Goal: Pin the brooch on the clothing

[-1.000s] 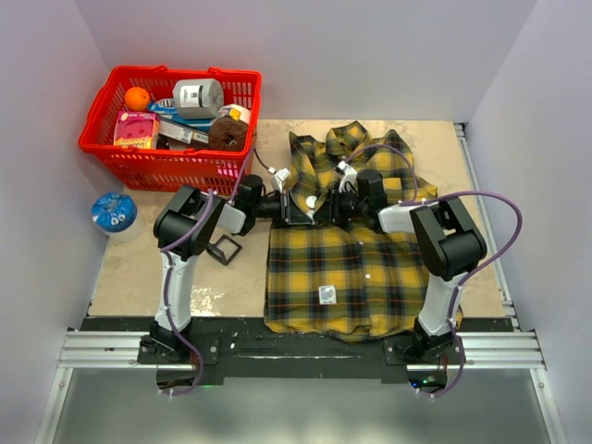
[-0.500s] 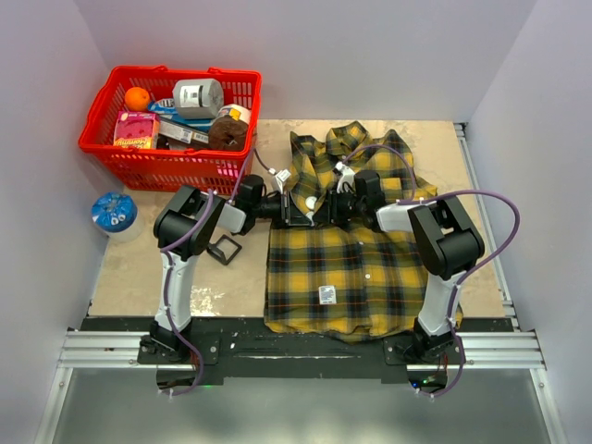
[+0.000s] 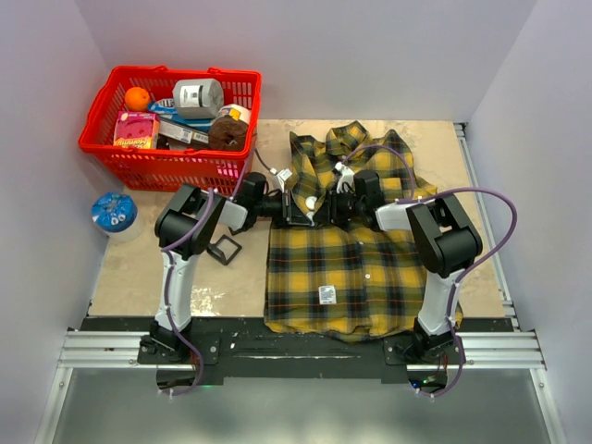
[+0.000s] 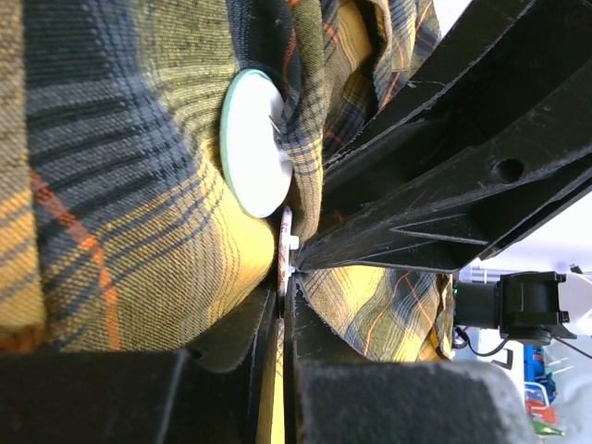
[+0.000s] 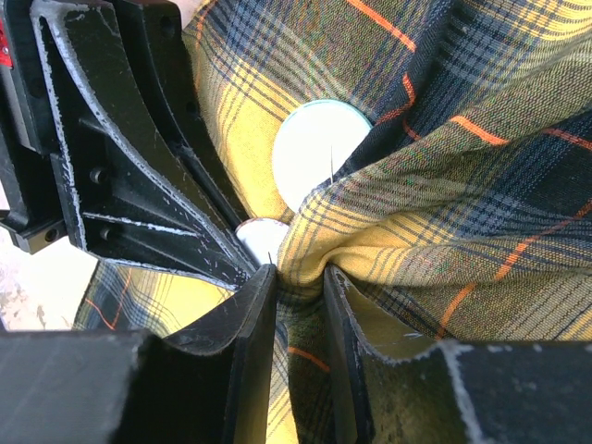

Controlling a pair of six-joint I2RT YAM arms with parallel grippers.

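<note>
Yellow-and-dark plaid shirt (image 3: 351, 268), pinched in right fingers (image 5: 250, 324), needs holding taut while left fingers (image 4: 236, 338), clamped on small pale disc (image 4: 285, 242), fasten round white brooch (image 5: 314, 153).

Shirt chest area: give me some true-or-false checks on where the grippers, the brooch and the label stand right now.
1. The right gripper pinches a fold of the plaid shirt. True.
2. The white brooch disc lies in the red basket. False: it rests against the shirt, partly under a fold.
3. The left gripper is parked beside the basket, away from the shirt. False: its tip, closed on a small disc, meets the right gripper at the shirt's chest.
4. The shirt's white label sits near the hem. True.
</note>
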